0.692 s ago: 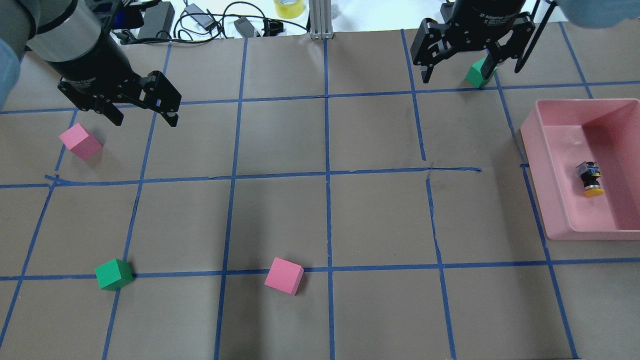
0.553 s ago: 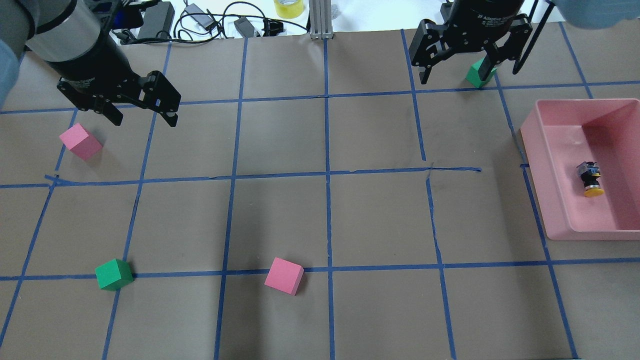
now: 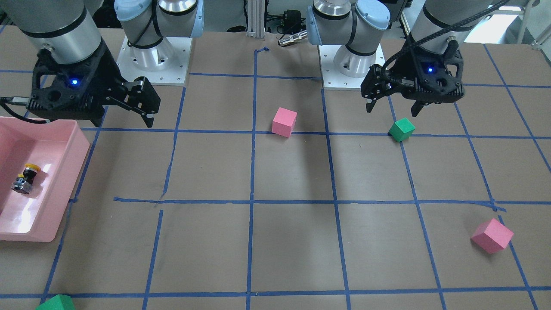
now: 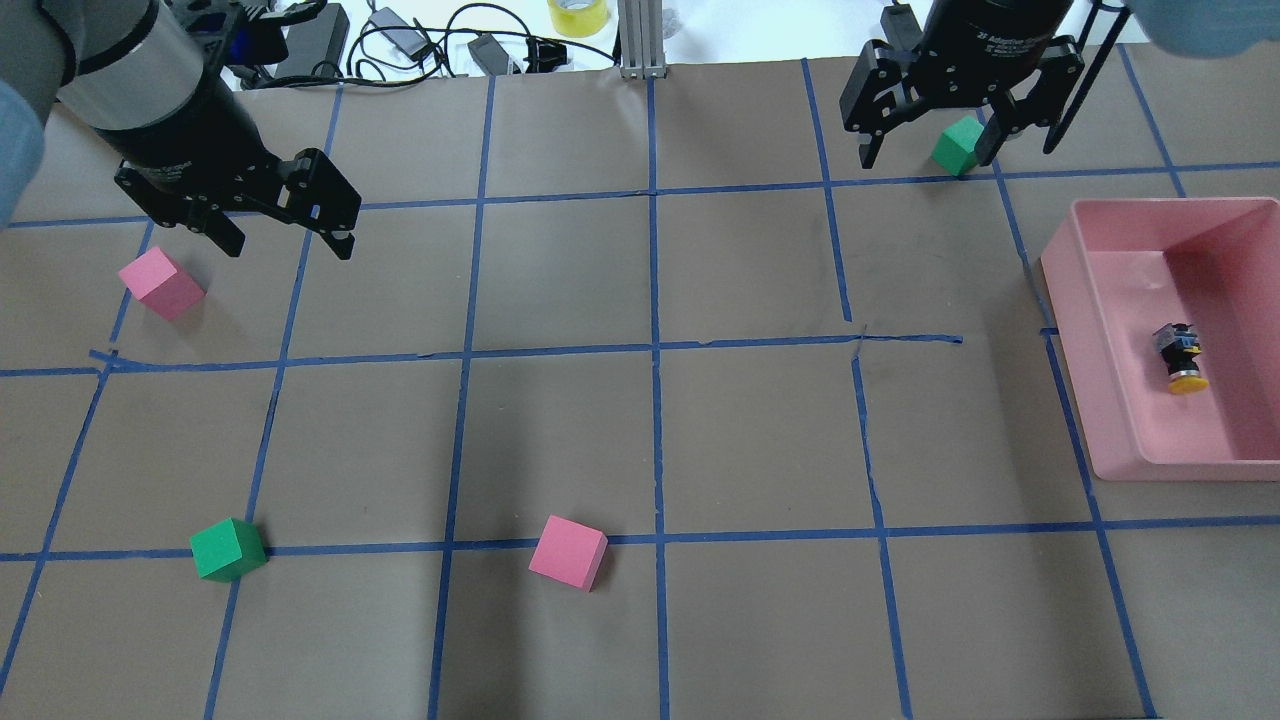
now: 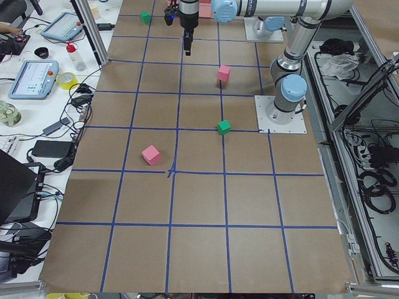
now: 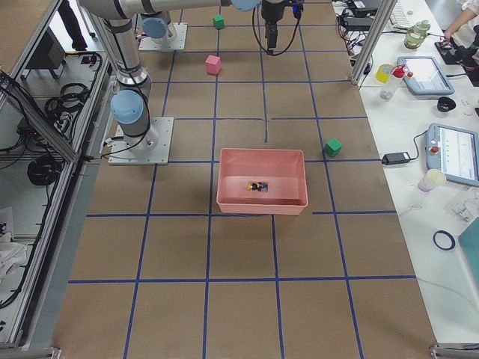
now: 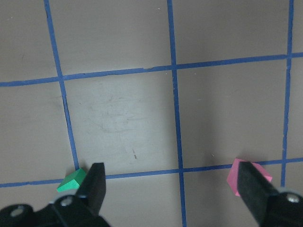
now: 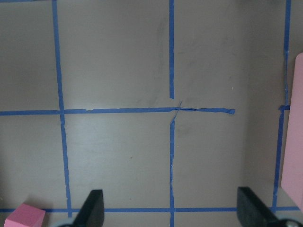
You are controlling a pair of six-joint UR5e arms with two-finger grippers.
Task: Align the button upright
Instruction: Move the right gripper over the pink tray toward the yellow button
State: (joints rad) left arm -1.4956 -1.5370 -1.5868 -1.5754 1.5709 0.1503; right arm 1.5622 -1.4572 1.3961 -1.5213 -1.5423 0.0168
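The button (image 4: 1178, 358) lies on its side inside the pink bin (image 4: 1075, 330) at the table's right, its yellow cap pointing toward the robot. It also shows in the front view (image 3: 26, 177) and, small, in the right side view (image 6: 258, 186). My right gripper (image 4: 922, 162) is open and empty, high over the far right of the table, well away from the bin; it also shows in the front view (image 3: 125, 122). My left gripper (image 4: 290, 248) is open and empty at the far left and shows in the front view too (image 3: 392, 112).
A green cube (image 4: 955, 148) sits well beyond my right gripper. A pink cube (image 4: 160, 283) lies near my left gripper. Another green cube (image 4: 228, 548) and pink cube (image 4: 568, 550) lie near the robot. Cables and a tape roll (image 4: 578, 15) lie past the far edge.
My right gripper has shifted slightly to the right and away from the robot, still open. The left gripper has barely moved. The button has not moved.
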